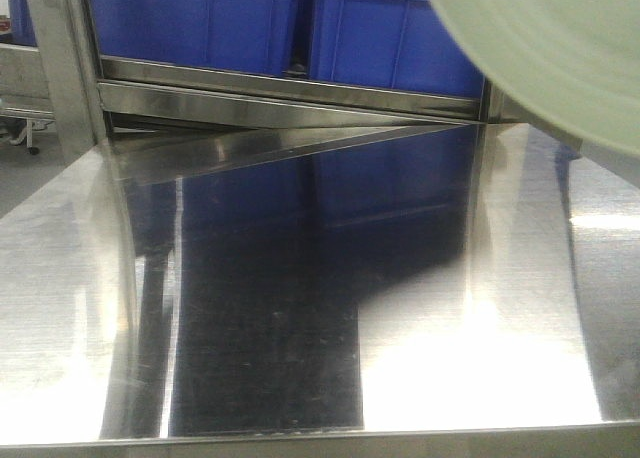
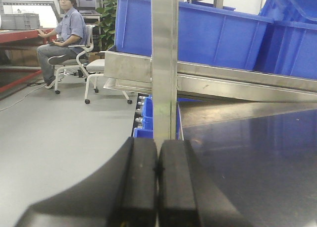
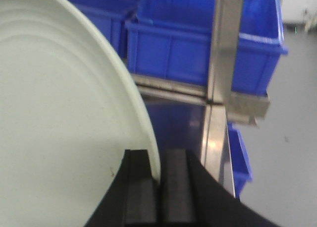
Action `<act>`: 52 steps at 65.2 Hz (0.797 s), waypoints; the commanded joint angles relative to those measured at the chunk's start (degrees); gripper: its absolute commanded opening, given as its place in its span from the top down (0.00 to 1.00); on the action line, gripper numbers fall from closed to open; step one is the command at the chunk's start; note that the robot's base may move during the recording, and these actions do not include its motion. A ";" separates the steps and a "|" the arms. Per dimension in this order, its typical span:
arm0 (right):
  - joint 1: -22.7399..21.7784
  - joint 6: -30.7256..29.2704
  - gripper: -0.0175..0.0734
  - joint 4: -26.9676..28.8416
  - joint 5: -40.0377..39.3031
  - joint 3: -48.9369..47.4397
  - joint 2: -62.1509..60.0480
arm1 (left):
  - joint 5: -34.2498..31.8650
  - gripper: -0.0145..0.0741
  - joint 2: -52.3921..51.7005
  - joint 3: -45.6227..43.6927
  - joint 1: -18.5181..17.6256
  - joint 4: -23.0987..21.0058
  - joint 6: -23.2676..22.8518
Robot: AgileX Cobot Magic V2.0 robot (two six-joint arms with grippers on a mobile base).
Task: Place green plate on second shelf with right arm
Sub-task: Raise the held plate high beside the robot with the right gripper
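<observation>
The pale green plate (image 1: pixel 560 48) hangs in the air at the top right of the front view, above the shiny steel shelf (image 1: pixel 300 308). In the right wrist view the green plate (image 3: pixel 59 113) fills the left half, held on edge. My right gripper (image 3: pixel 157 162) is shut on its rim, one black finger on each side. My left gripper (image 2: pixel 157 157) is shut and empty, at the left front corner of the steel shelf (image 2: pixel 247 157), facing a steel upright post (image 2: pixel 164 63).
Blue plastic bins (image 1: pixel 300 23) stand on the shelf level above, behind a steel rail (image 1: pixel 290 88). A steel post (image 3: pixel 225 53) stands right of the plate. A seated person (image 2: pixel 62 33) and white chairs are far left on the grey floor.
</observation>
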 commanded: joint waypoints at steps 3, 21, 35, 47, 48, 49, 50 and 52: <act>-2.86 -0.02 0.75 -1.99 -19.69 3.31 0.51 | -5.08 0.69 -1.07 2.27 -0.29 -0.18 -0.12; -11.61 1.06 0.75 -0.85 -29.12 8.41 -2.18 | -5.08 0.69 -1.07 2.27 -0.29 -0.18 -0.12; -12.17 1.06 0.75 -0.85 -27.91 9.13 -2.77 | -5.08 0.69 -1.07 2.27 -0.29 -0.18 -0.12; -12.17 1.06 0.75 -0.85 -27.91 9.13 -2.77 | -5.08 0.69 -1.07 2.27 -0.29 -0.18 -0.12; -12.17 1.06 0.75 -0.85 -27.91 9.13 -2.77 | -5.08 0.69 -1.07 2.27 -0.29 -0.18 -0.12; -12.17 1.06 0.75 -0.85 -27.91 9.13 -2.77 | -5.08 0.69 -1.07 2.27 -0.29 -0.18 -0.12; -12.17 1.06 0.75 -0.85 -27.91 9.13 -2.77 | -5.08 0.69 -1.07 2.27 -0.29 -0.18 -0.12; -12.17 1.06 0.75 -0.85 -27.91 9.13 -2.77 | -5.08 0.69 -1.07 2.27 -0.29 -0.18 -0.12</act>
